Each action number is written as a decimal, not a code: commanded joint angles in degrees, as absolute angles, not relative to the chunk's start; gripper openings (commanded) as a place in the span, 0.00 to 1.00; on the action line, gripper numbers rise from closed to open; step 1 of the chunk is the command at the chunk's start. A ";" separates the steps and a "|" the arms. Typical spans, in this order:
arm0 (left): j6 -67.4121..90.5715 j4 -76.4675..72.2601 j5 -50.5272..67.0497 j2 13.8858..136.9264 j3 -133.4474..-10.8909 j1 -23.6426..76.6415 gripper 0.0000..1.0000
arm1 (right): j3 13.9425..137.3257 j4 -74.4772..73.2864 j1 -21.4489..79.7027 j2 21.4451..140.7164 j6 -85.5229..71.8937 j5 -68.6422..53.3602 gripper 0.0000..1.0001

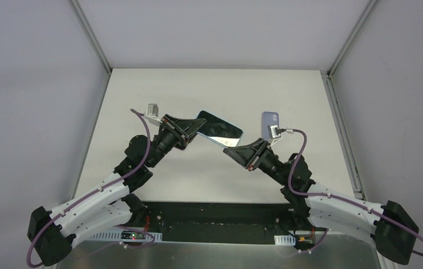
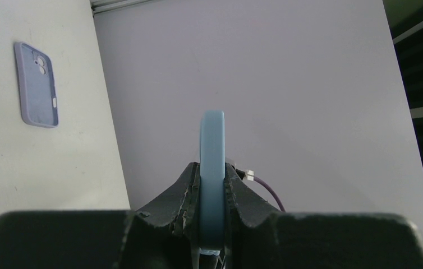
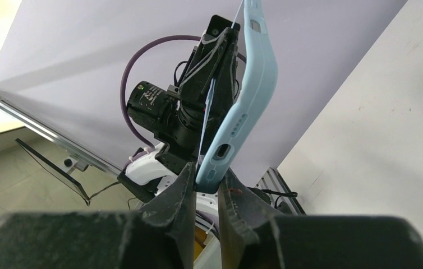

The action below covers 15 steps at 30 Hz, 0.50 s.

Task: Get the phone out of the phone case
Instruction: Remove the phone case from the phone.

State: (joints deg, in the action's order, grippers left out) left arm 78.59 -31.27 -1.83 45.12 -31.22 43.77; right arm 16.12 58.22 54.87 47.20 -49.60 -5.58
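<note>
A phone with a dark glossy screen (image 1: 220,129) sits in a light blue phone case (image 3: 251,95) and hangs in the air over the middle of the table between both arms. My left gripper (image 1: 196,130) is shut on its left end; in the left wrist view the case (image 2: 212,151) stands edge-on between the fingers (image 2: 189,185). My right gripper (image 3: 208,179) pinches the case's lower corner by the port cutout, both fingers against it. In the right wrist view the case bows outward along its length.
A second, lilac phone case (image 1: 271,122) lies flat on the white table (image 1: 209,89) to the right of the held phone; the left wrist view shows it (image 2: 36,84) too. Grey enclosure walls and aluminium rails (image 1: 341,129) border the table.
</note>
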 commanded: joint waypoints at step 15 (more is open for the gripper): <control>82.86 -39.22 10.91 48.58 -32.88 43.72 0.00 | 22.59 43.61 54.67 37.76 -25.08 -12.76 0.00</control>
